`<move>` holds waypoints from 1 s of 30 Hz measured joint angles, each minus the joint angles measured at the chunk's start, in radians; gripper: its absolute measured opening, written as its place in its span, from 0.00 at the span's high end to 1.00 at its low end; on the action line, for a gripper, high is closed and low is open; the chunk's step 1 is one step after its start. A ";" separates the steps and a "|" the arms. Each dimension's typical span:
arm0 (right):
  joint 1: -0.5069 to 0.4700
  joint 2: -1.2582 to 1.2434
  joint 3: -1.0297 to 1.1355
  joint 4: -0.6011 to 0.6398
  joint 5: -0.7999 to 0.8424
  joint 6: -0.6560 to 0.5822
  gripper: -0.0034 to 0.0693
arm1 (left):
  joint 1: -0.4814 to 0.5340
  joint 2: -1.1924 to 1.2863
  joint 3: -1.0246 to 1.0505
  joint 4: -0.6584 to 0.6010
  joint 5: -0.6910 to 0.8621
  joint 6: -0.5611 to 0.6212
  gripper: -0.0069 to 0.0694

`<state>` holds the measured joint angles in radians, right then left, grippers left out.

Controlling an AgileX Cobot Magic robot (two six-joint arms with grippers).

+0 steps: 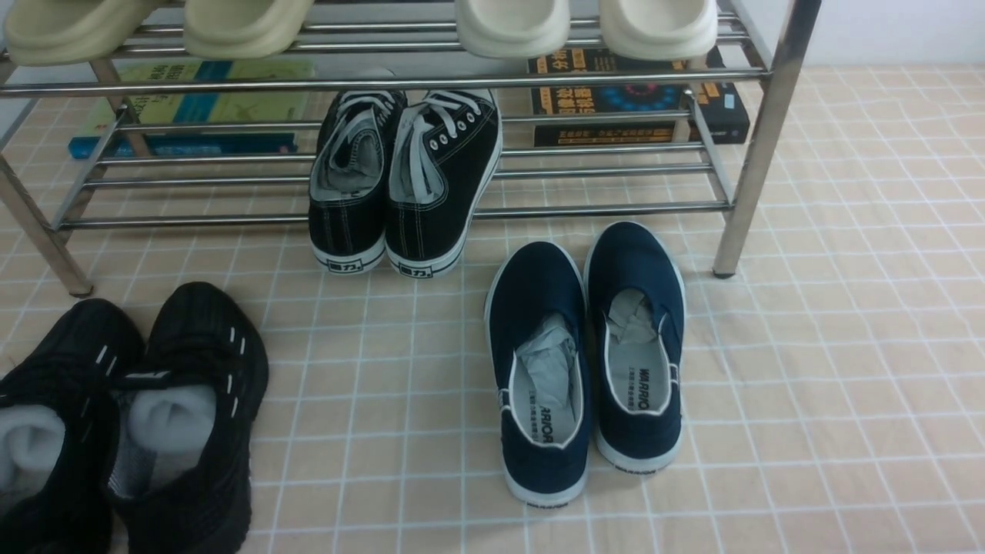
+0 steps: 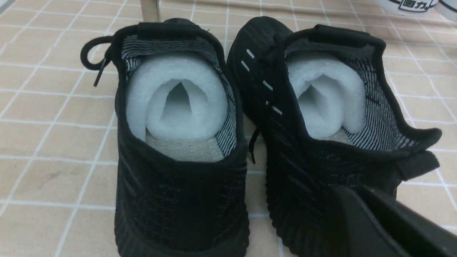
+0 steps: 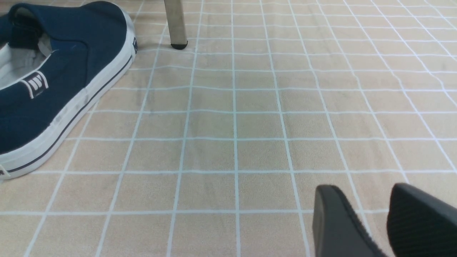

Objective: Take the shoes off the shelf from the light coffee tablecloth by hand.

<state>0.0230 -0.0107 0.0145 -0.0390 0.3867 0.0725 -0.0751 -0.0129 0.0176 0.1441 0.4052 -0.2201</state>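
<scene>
The shoes, a pair of all-black knit sneakers (image 1: pixel 192 369) with white stuffing, stand side by side on the light coffee tablecloth (image 1: pixel 808 385) at the front left, in front of the steel shelf (image 1: pixel 385 83). The left wrist view shows them close up from behind (image 2: pixel 178 192). My left gripper (image 2: pixel 351 191) is just behind one sneaker's heel (image 2: pixel 303 167), its fingers together and holding nothing. My right gripper (image 3: pixel 360 192) hovers low over bare cloth, part open and empty. Neither gripper shows in the front view.
Black canvas lace-ups (image 1: pixel 408 177) sit on the shelf's lower tier. Navy slip-ons (image 1: pixel 585 346) lie on the cloth in front of the shelf; one shows in the right wrist view (image 3: pixel 64 78) near a shelf leg (image 3: pixel 175 25). Cream slippers (image 1: pixel 508 27) sit on top, books (image 1: pixel 639 96) underneath.
</scene>
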 joint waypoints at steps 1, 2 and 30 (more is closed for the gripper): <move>0.000 0.000 0.000 0.000 0.000 0.000 0.62 | 0.000 0.000 0.000 0.000 0.000 0.000 0.82; 0.000 0.000 0.000 0.000 0.000 0.000 0.62 | 0.000 0.000 0.000 0.000 0.000 0.000 0.82; 0.000 0.000 0.000 0.000 0.000 0.000 0.62 | 0.032 0.000 0.000 0.004 -0.001 -0.001 0.80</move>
<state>0.0230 -0.0107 0.0145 -0.0390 0.3867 0.0725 -0.0433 -0.0129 0.0176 0.1476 0.4044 -0.2209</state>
